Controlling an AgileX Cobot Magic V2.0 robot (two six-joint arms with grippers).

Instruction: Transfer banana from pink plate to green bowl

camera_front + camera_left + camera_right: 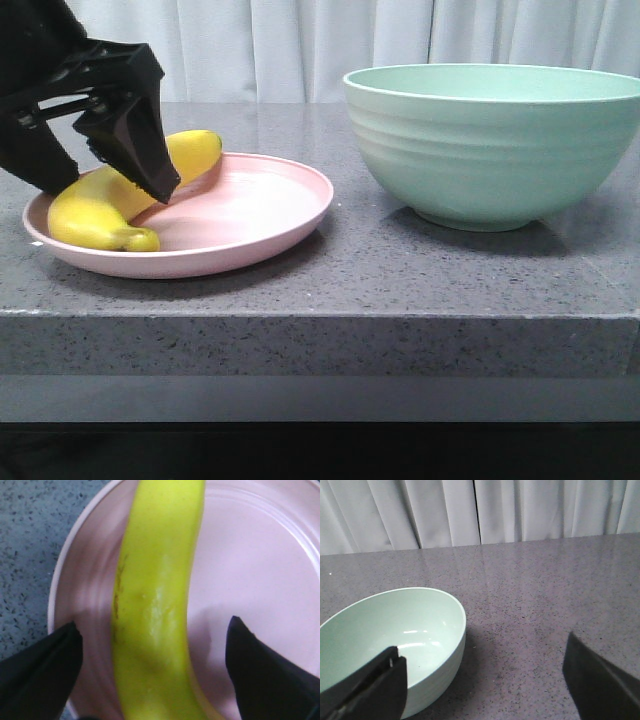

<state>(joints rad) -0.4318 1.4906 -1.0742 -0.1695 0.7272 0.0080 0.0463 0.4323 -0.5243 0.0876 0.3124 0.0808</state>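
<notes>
lying on the pink plate (270,205), the banana (95,205) rests at the plate's left side, curved. the left claw (152,652) is open wide around it, one finger on each side, not touching it. the green bowl (490,140) stands on the grey tabletop (400,270) to the right, apart from the plate. the right claw (485,680) is open and holds nothing.

Left gripper (150,165) sits w/ fingers either side of the banana (100,205), plate rim low, nothing crowding it. Bare counter (350,240) btwn pink plate (290,215) & green bowl (490,140). Bowl wall's tall, that's the obstacle; top wide open.
</notes>
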